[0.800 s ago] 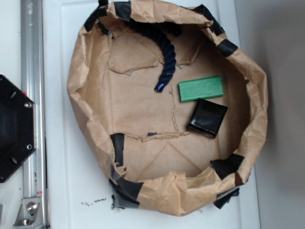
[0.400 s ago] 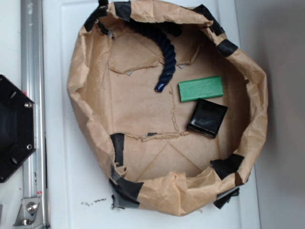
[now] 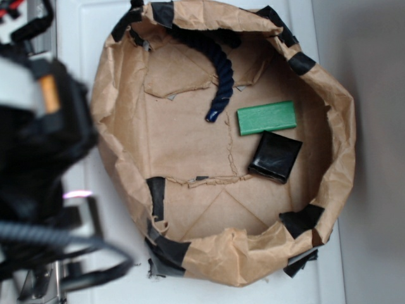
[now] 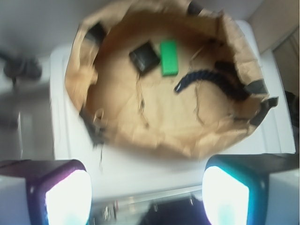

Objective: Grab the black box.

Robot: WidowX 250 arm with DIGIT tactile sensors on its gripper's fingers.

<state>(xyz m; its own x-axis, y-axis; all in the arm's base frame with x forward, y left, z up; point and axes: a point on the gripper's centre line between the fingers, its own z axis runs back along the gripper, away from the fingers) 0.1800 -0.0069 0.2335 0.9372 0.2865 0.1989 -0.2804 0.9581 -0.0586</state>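
Green block (image 3: 266,118), blue rope (image 3: 221,79), paper basin (image 3: 117,152)

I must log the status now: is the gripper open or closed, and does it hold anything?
Gripper: open, fingers wide apart, holding nothing; the black box lies untouched in the paper bowl.

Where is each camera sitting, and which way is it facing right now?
Exterior: overhead, looking straight down into the paper basin; the blurred arm fills the left edge.
Wrist: on the arm, looking forward and down past the open gripper at the basin from outside its rim.
Both show the black box, green block and rope.
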